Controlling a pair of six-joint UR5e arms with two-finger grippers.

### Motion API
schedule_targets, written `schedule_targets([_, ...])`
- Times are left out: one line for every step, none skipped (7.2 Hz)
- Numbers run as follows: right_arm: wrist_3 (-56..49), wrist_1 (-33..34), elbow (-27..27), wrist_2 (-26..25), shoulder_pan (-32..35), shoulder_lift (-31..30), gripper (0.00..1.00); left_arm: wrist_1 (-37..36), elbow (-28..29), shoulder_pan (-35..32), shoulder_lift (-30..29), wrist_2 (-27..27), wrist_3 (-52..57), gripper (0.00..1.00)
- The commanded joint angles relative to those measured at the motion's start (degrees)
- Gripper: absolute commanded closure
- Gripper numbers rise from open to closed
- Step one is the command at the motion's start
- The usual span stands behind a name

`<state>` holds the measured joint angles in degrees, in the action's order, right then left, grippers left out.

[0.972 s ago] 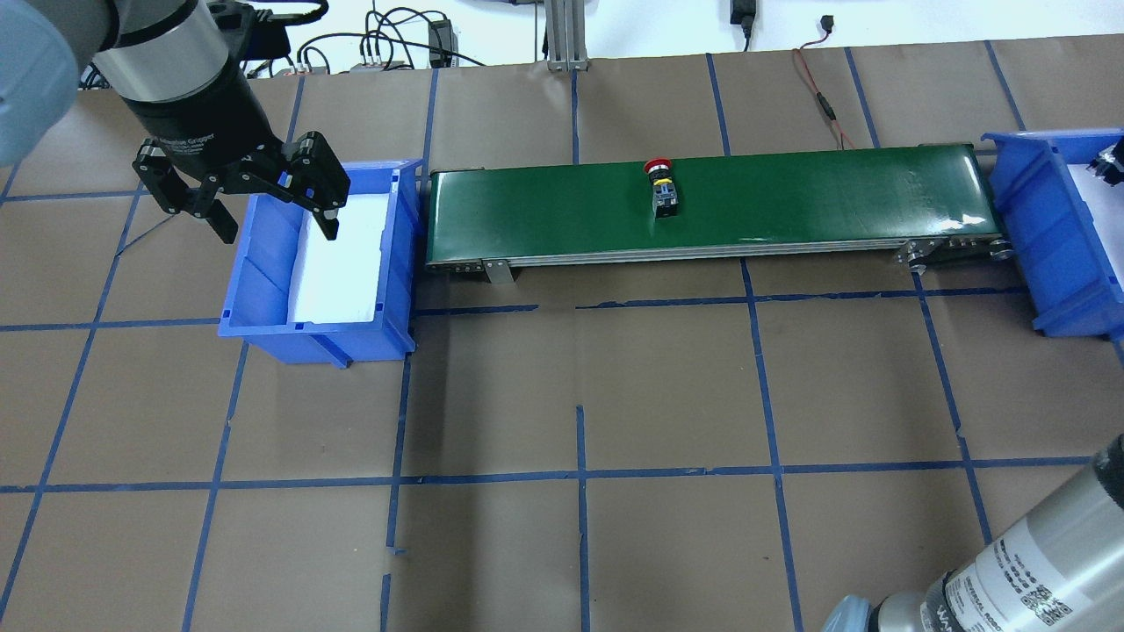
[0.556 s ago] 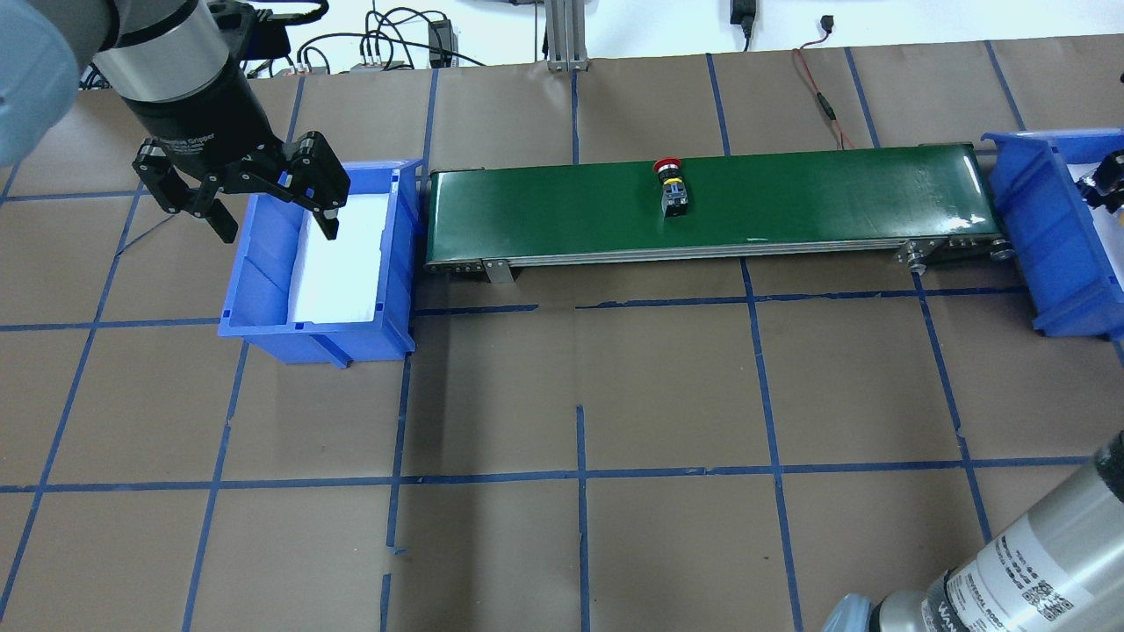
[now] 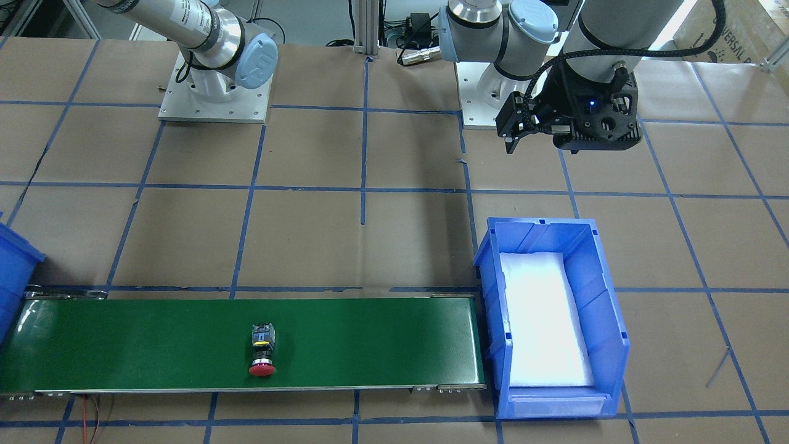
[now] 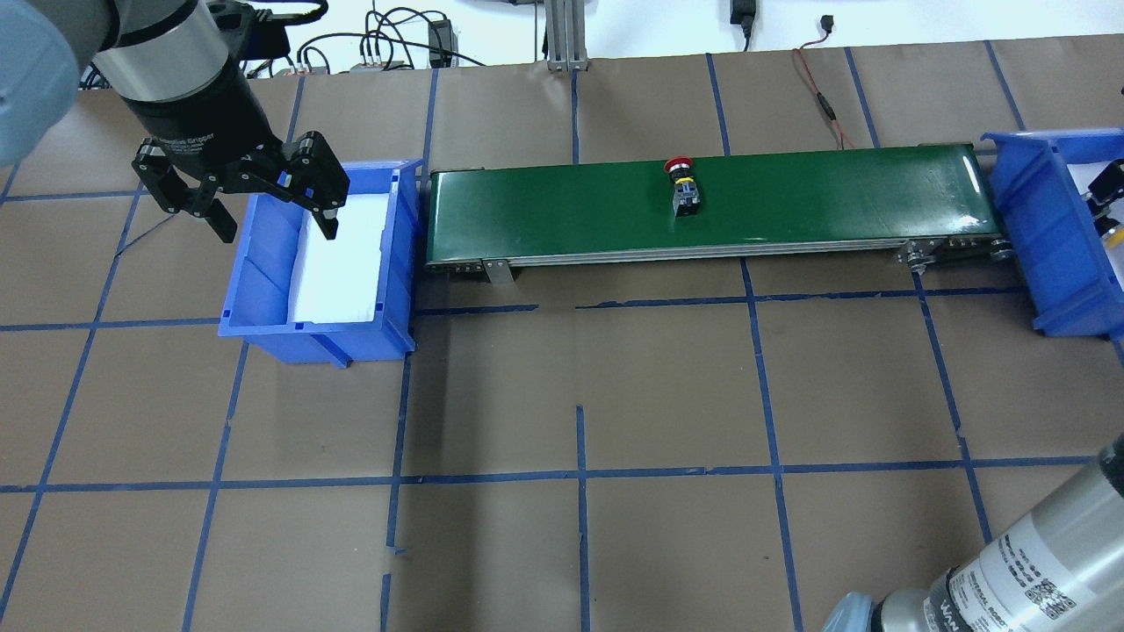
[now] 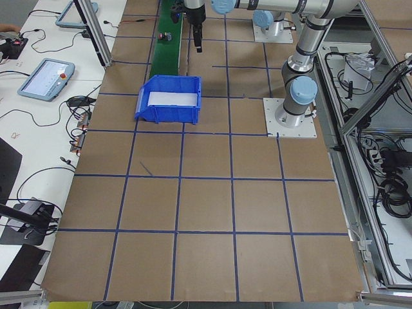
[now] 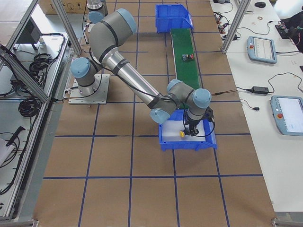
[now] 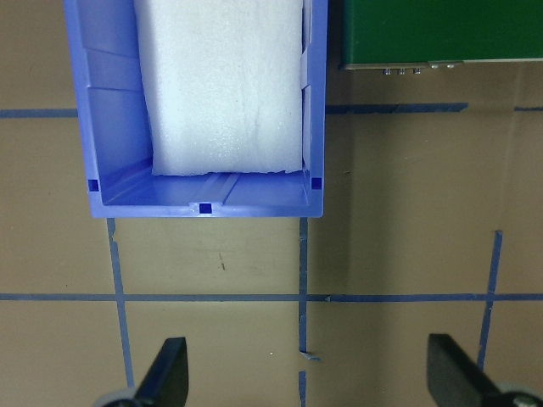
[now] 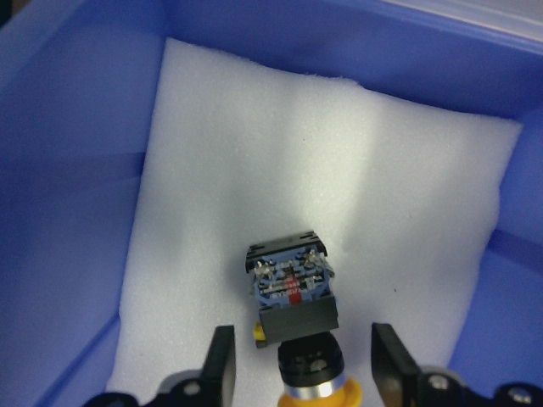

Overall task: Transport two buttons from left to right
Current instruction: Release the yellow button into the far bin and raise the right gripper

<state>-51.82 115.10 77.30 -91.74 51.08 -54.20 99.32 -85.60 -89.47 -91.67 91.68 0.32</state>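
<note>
Bin walls enclose right gripper.

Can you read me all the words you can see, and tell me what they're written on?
"UNIVERSAL ROBOTS": sticker on the right arm, overhead view.
"Gripper": black wrist above the left gripper; the word before it is blurred.
"UNIVERSAL": cardboard box, front-facing view; the rest is cut off.
Too small to read: the sticker's fine print and square code.

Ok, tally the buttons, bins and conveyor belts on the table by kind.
Buttons: 2, the red button and the yellow button
Blue bins: 2, the left bin and the right bin
Conveyor belt: 1
Total: 5
</note>
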Motion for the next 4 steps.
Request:
schedule_targets([0.4, -0.1, -0.1, -2.7, 0.0, -1.6, 0.0, 0.0, 0.0, 0.0, 0.0, 0.0, 0.0, 0.0])
schedule_targets([0.4, -0.8, 0.0, -2.7, 0.0, -5.0, 0.0, 0.0, 0.0, 0.0, 0.0, -0.1, 0.0, 0.0])
schedule_targets([0.4, -6.5, 0.0, -2.9, 0.0, -8.9, 0.0, 0.0, 0.0, 0.0, 0.0, 0.1, 0.0, 0.0])
schedule_targets([2.1, -11.9, 0.0, -3.4, 0.1, -13.6, 0.0, 0.0, 0.0, 0.0, -0.1, -0.3, 0.0, 0.0])
